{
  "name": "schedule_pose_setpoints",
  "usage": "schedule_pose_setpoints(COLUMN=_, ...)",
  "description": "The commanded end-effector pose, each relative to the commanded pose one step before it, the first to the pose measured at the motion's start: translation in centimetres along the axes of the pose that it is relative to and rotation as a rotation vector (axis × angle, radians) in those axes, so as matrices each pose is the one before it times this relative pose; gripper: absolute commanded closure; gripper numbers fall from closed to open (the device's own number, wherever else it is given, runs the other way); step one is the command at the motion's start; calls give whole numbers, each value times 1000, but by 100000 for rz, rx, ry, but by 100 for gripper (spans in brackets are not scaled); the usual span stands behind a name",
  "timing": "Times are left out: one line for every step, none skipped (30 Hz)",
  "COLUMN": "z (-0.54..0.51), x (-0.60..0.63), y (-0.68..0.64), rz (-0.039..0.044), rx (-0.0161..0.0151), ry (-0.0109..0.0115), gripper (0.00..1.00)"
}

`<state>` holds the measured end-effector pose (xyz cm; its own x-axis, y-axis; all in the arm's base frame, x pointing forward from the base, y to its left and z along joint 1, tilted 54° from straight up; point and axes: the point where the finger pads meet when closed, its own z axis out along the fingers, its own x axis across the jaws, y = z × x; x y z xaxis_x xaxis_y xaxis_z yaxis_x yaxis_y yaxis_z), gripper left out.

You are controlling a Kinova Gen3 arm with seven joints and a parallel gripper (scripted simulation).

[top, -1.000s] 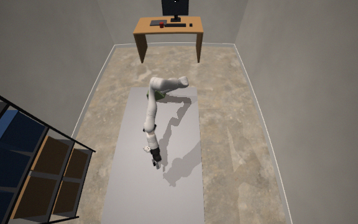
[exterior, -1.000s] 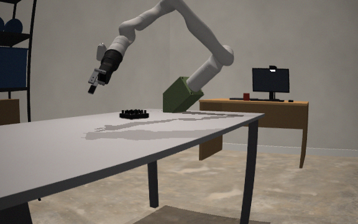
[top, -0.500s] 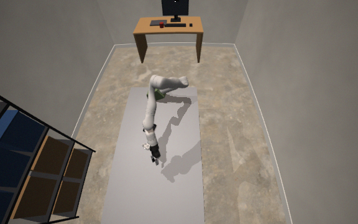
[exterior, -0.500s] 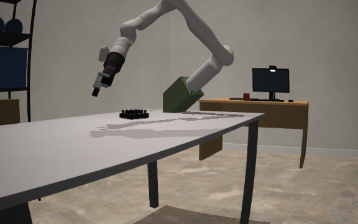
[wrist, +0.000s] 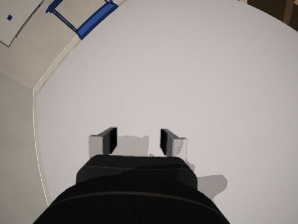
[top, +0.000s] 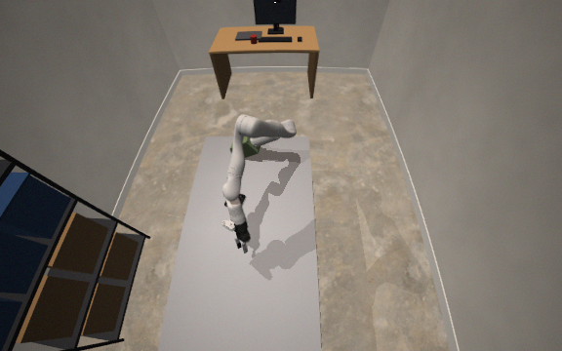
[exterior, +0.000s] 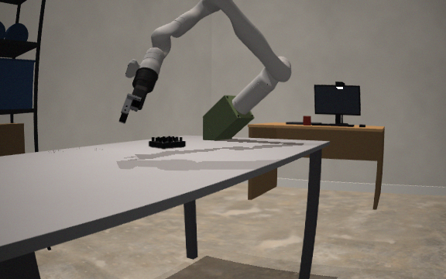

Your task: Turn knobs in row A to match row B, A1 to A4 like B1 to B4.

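Observation:
The knob box (exterior: 167,144) is a small black block with short knobs, standing on the grey table in the exterior view. In the top view the arm covers most of it, and only dark edges of the box (top: 242,198) show beside the arm. Its knobs, their white lines and the marks cannot be read, and it is not seen in the wrist view. My gripper (top: 241,247) (exterior: 124,116) (wrist: 138,137) is open and empty. It hangs tilted, high above the table, beyond the box on the side away from the arm's base.
The grey table (top: 242,312) (exterior: 91,186) (wrist: 200,75) carries the arm's green base block (exterior: 223,120) and the arm's shadows. A shelf rack with bins (top: 66,253) stands beyond one long side of the table. A wooden desk (top: 263,46) (exterior: 324,141) with a monitor stands behind the base.

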<state>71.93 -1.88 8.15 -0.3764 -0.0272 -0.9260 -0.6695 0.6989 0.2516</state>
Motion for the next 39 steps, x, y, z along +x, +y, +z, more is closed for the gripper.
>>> schedule_pose_setpoints(z=-803, x=1364, y=650, rz=-3026, rx=-1355, ry=2716, gripper=0)
schedule_pose_setpoints(z=0, x=0, y=0, rz=0, rx=0, ry=0, gripper=0)
schedule_pose_setpoints(z=0, x=0, y=0, rz=0, rx=0, ry=0, gripper=0)
schedule_pose_setpoints(z=0, x=0, y=0, rz=0, rx=0, ry=0, gripper=0)
schedule_pose_setpoints(z=0, x=0, y=0, rz=0, rx=0, ry=0, gripper=0)
schedule_pose_setpoints(z=0, x=0, y=0, rz=0, rx=0, ry=0, gripper=0)
schedule_pose_setpoints(z=-557, x=1499, y=898, rz=-2713, rx=-1825, ry=2762, gripper=0)
schedule_pose_setpoints(z=0, x=0, y=0, rz=0, rx=0, ry=0, gripper=0)
schedule_pose_setpoints(z=0, x=0, y=0, rz=0, rx=0, ry=0, gripper=0)
schedule_pose_setpoints(z=0, x=0, y=0, rz=0, rx=0, ry=0, gripper=0)
schedule_pose_setpoints(z=0, x=0, y=0, rz=0, rx=0, ry=0, gripper=0)
schedule_pose_setpoints(z=0, x=0, y=0, rz=0, rx=0, ry=0, gripper=0)
schedule_pose_setpoints(z=-525, x=1465, y=949, rz=-2563, rx=-1870, ry=2670, gripper=0)
schedule_pose_setpoints(z=0, x=0, y=0, rz=0, rx=0, ry=0, gripper=0)
schedule_pose_setpoints(z=0, x=0, y=0, rz=0, rx=0, ry=0, gripper=0)
schedule_pose_setpoints(z=0, x=0, y=0, rz=0, rx=0, ry=0, gripper=0)
schedule_pose_setpoints(z=0, x=0, y=0, rz=0, rx=0, ry=0, gripper=0)
schedule_pose_setpoints(z=0, x=0, y=0, rz=0, rx=0, ry=0, gripper=0)
schedule_pose_setpoints(z=-493, x=1425, y=995, rz=-2419, rx=-1906, ry=2571, gripper=0)
schedule_pose_setpoints(z=0, x=0, y=0, rz=0, rx=0, ry=0, gripper=0)
schedule_pose_setpoints(z=0, x=0, y=0, rz=0, rx=0, ry=0, gripper=0)
schedule_pose_setpoints(z=0, x=0, y=0, rz=0, rx=0, ry=0, gripper=0)
schedule_pose_setpoints(z=0, x=0, y=0, rz=0, rx=0, ry=0, gripper=0)
schedule_pose_setpoints(z=0, x=0, y=0, rz=0, rx=0, ry=0, gripper=0)
schedule_pose_setpoints(z=-460, x=1379, y=1034, rz=-2279, rx=-1932, ry=2465, gripper=0)
schedule_pose_setpoints(z=0, x=0, y=0, rz=0, rx=0, ry=0, gripper=0)
schedule_pose_setpoints(z=0, x=0, y=0, rz=0, rx=0, ry=0, gripper=0)
schedule_pose_setpoints(z=0, x=0, y=0, rz=0, rx=0, ry=0, gripper=0)
schedule_pose_setpoints(z=0, x=0, y=0, rz=0, rx=0, ry=0, gripper=0)
schedule_pose_setpoints(z=0, x=0, y=0, rz=0, rx=0, ry=0, gripper=0)
schedule_pose_setpoints(z=-426, x=1328, y=1066, rz=-2144, rx=-1949, ry=2355, gripper=0)
schedule_pose_setpoints(z=0, x=0, y=0, rz=0, rx=0, ry=0, gripper=0)
schedule_pose_setpoints(z=0, x=0, y=0, rz=0, rx=0, ry=0, gripper=0)
schedule_pose_setpoints(z=0, x=0, y=0, rz=0, rx=0, ry=0, gripper=0)
schedule_pose_setpoints(z=0, x=0, y=0, rz=0, rx=0, ry=0, gripper=0)
schedule_pose_setpoints(z=0, x=0, y=0, rz=0, rx=0, ry=0, gripper=0)
schedule_pose_setpoints(z=-393, x=1273, y=1090, rz=-2015, rx=-1957, ry=2241, gripper=0)
schedule_pose_setpoints(z=0, x=0, y=0, rz=0, rx=0, ry=0, gripper=0)
schedule_pose_setpoints(z=0, x=0, y=0, rz=0, rx=0, ry=0, gripper=0)
